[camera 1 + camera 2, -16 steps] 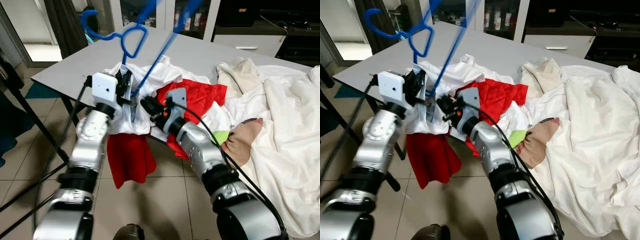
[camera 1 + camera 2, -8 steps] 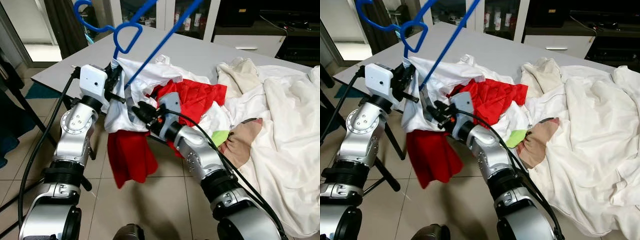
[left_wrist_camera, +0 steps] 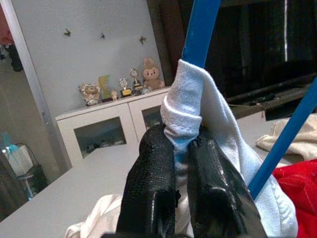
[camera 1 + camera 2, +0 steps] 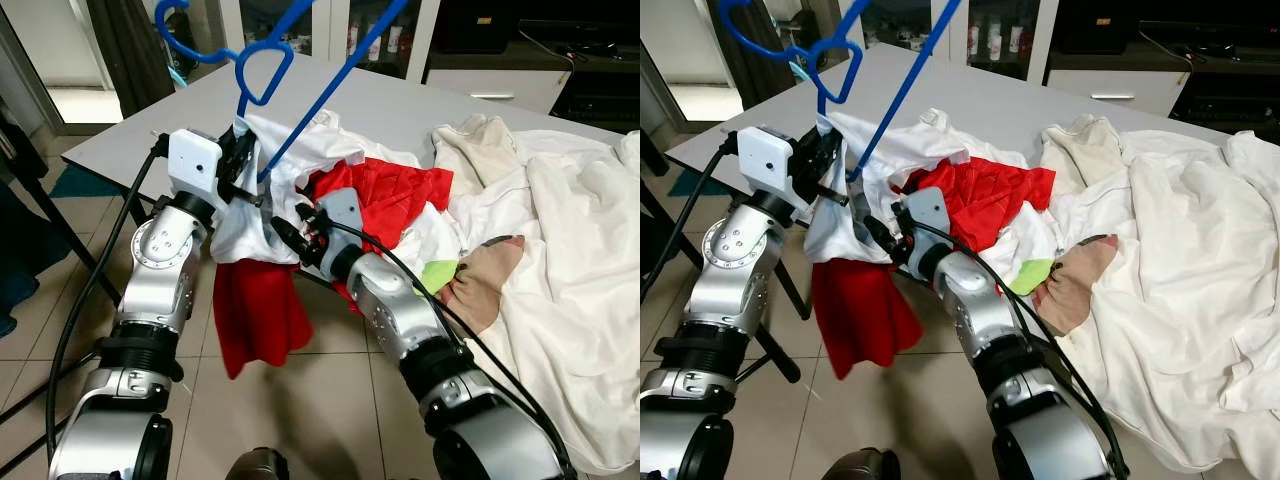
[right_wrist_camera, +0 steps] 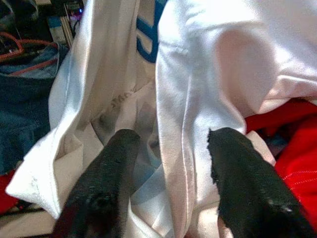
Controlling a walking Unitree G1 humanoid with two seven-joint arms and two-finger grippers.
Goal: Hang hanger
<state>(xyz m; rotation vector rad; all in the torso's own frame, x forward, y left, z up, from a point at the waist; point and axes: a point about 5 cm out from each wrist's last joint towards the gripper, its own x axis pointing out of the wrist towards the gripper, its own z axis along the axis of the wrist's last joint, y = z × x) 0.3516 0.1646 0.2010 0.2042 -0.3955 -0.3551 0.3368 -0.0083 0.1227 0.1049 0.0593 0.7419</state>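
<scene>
A blue hanger (image 4: 262, 78) stands up over the grey table's front left corner, its hook at the top left. A white shirt (image 4: 262, 196) is draped on its lower part and hangs down over the table edge. My left gripper (image 4: 240, 170) is shut on one arm of the hanger through the white cloth, as the left wrist view shows at the fingers (image 3: 148, 188) around the blue bar (image 3: 200, 29). My right gripper (image 4: 285, 232) is open just right of it, its fingers (image 5: 106, 178) spread against the white shirt (image 5: 198, 84).
A red garment (image 4: 255, 310) hangs off the grey table (image 4: 150, 135) below the shirt, with more red cloth (image 4: 395, 195) on top. White sheets (image 4: 570, 240) and other laundry cover the right side. Black stand legs (image 4: 60, 250) cross the tiled floor at left.
My right gripper has drawn slightly right and back along the shirt. The left arm with the hanger hardly moved.
</scene>
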